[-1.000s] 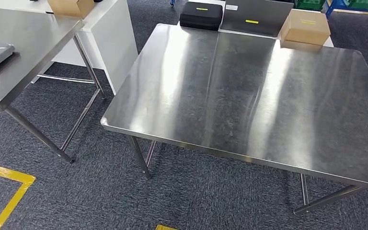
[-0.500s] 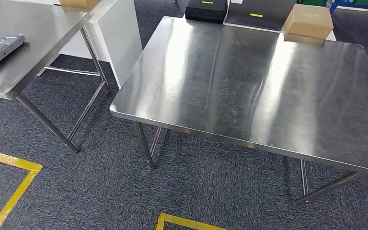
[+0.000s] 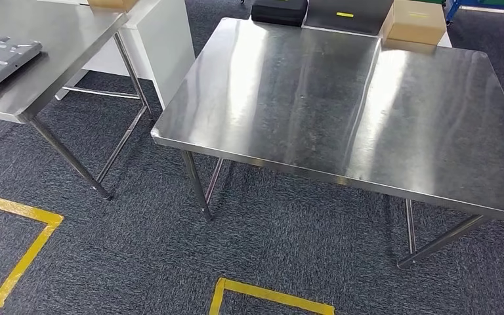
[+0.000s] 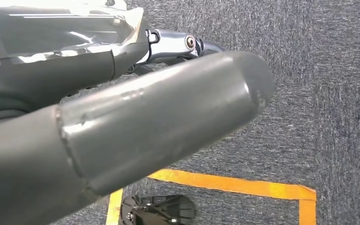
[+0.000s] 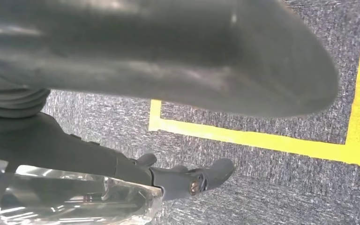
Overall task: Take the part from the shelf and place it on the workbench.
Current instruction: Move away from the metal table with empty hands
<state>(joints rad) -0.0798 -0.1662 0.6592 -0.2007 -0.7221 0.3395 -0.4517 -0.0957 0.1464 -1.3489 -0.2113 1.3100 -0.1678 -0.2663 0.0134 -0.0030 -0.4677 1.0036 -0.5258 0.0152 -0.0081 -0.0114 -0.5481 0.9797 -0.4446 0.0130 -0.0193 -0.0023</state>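
- The left robot hand [image 4: 136,108] is hanging low over the carpet floor [image 3: 138,262], with its thick grey thumb stretching across the left wrist view.
- Its darker fingers [image 4: 178,44] are open, so this robot hand is holding nothing.
- The right robot hand [image 5: 168,61] is hanging just as low, its thumb lying broad across the right wrist view.
- Its fingers [image 5: 192,180] are open too; this robot hand is holding nothing either.
- Neither robot hand is closing.
- No part is sitting between the two robot hands.
- In the head view the large steel worktop [image 3: 341,98] is standing ahead and slightly to the right.
- A black case [image 3: 279,10] and a cardboard box [image 3: 415,23] are sitting just beyond its far edge.
- A second worktop [image 3: 59,33] is standing to the left, carrying a grey metal plate [image 3: 3,59].
- Yellow tape [image 3: 272,295] is marking squares on the floor near the robot.
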